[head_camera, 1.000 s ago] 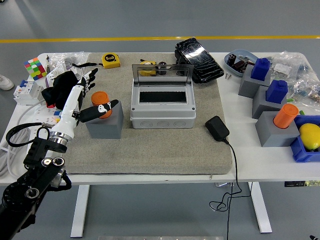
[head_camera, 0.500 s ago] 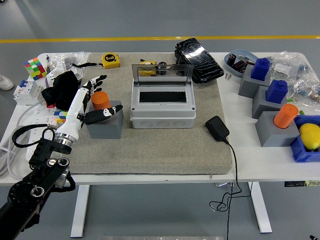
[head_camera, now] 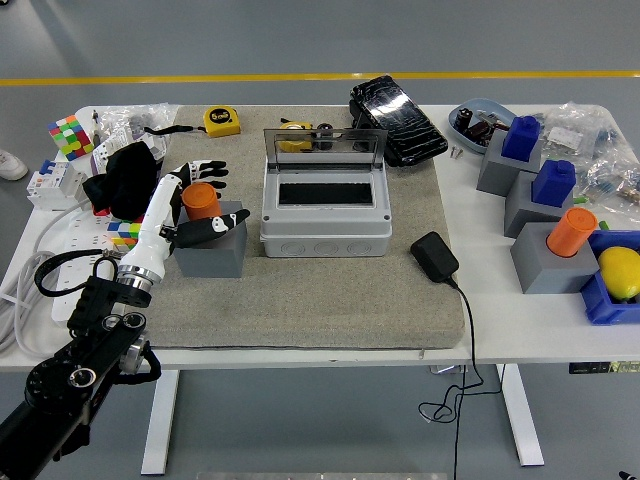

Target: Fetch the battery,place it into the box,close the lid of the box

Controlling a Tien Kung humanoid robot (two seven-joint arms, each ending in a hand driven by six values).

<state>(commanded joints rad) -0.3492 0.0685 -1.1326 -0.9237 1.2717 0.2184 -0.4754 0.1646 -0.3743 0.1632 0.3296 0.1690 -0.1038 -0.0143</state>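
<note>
battery (head_camera: 201, 199), an orange cylinder, stood upright in a grey block (head_camera: 211, 246) on the left part of the mat (head_camera: 300, 300) that covered the middle of the white bench (head_camera: 520, 325). far left on the bench lay a colour cube (head_camera: 67, 134), white electrical parts (head_camera: 45, 183) and a black cloth (head_camera: 125, 180). the left hand (head_camera: 197, 198) reached in from the lower left, its fingers (head_camera: 207, 168) spread behind the battery and its thumb (head_camera: 205, 229) in front, over the block's top; the hand bracketed the battery loosely and whether it touched it could not be told. a yellow tape measure (head_camera: 222, 121) lay behind, at the mat's far edge. just right of the block sat the grey box (head_camera: 325, 215), its clear lid (head_camera: 324, 146) standing upright and open, the inside dark. a black pouch (head_camera: 396, 119) lay behind it to the right. a black adapter (head_camera: 434, 256) rested on the mat's right edge, its cable hanging over the bench front. at the right stood more grey blocks holding two blue pieces (head_camera: 520, 137) and another orange cylinder (head_camera: 571, 231), then a blue bin (head_camera: 604, 300) with a yellow object (head_camera: 620, 272).
</note>
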